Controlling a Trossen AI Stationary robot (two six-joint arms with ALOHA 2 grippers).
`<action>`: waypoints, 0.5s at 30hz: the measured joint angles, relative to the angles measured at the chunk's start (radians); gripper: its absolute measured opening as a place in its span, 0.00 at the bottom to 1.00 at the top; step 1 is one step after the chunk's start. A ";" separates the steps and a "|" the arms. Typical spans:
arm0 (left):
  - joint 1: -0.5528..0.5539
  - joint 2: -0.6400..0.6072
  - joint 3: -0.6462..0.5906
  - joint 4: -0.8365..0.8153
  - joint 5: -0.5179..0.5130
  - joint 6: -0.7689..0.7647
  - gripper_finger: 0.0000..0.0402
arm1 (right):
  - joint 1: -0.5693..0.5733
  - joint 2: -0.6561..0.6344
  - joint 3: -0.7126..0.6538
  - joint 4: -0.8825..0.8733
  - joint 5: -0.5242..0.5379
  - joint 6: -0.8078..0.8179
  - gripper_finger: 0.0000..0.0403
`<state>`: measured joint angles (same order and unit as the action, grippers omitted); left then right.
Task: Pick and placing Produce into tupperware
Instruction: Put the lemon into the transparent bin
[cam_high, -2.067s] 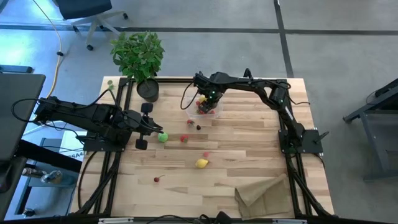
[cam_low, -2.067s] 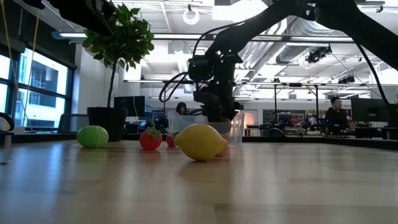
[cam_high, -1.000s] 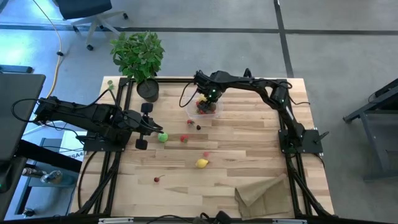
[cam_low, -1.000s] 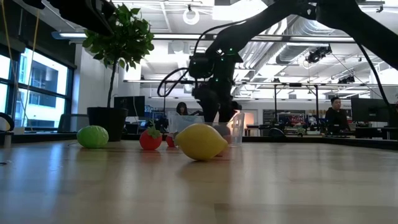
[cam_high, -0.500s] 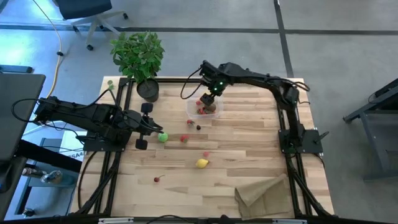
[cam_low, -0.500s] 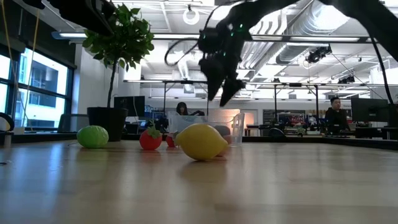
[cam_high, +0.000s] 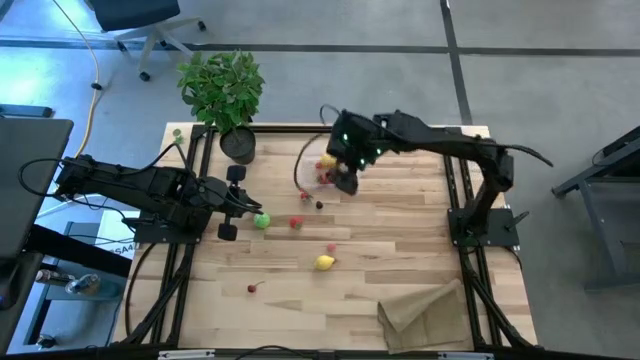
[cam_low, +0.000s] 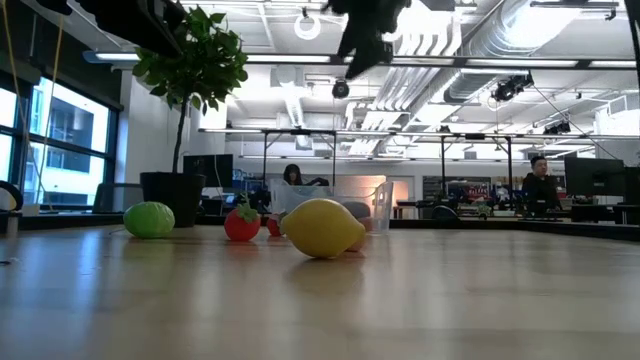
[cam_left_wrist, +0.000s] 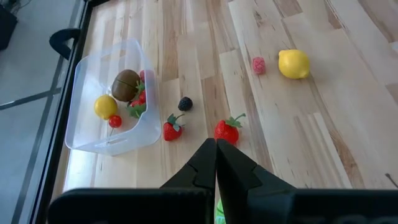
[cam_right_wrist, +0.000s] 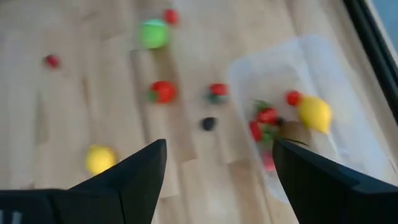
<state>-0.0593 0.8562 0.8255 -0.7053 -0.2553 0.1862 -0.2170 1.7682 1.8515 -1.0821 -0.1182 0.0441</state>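
— Two yellow toy lemons, by my count: one in the clear, round-cornered plastic tupperware (cam_left_wrist: 106, 102) beside the brown kiwi (cam_left_wrist: 125, 85), one loose on the pale wooden worktop (cam_high: 400, 260) at (cam_high: 324, 263).

— And the rest?

— One green lime (cam_high: 261, 221) just off the left gripper (cam_left_wrist: 216, 163), whose fingers were pressed together. Two red strawberries (cam_left_wrist: 227, 130) and a dark berry (cam_left_wrist: 185, 103) lay just beside the tub, a pink piece (cam_left_wrist: 259, 64) near the loose lemon, and a small red berry (cam_high: 252, 289) well apart.

— The right gripper (cam_right_wrist: 217, 165)?

— Spread wide, empty, high above the tub.

— Next, I'd guess, it should move over to the loose lemon or the pink piece, fingers either side, and close gently so nothing rolls away.
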 joint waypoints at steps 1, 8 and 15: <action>0.000 0.000 0.000 0.000 0.000 0.000 0.01 | 0.030 -0.010 0.000 0.000 0.007 -0.003 0.70; 0.000 0.000 0.000 0.000 0.000 0.000 0.01 | 0.254 -0.019 -0.002 0.010 0.128 0.027 0.66; 0.000 0.000 0.000 0.000 0.000 0.000 0.01 | 0.446 0.052 -0.002 0.183 0.266 0.069 0.62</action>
<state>-0.0590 0.8562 0.8253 -0.7052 -0.2554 0.1860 0.2286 1.8199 1.8500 -0.8990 0.1479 0.1131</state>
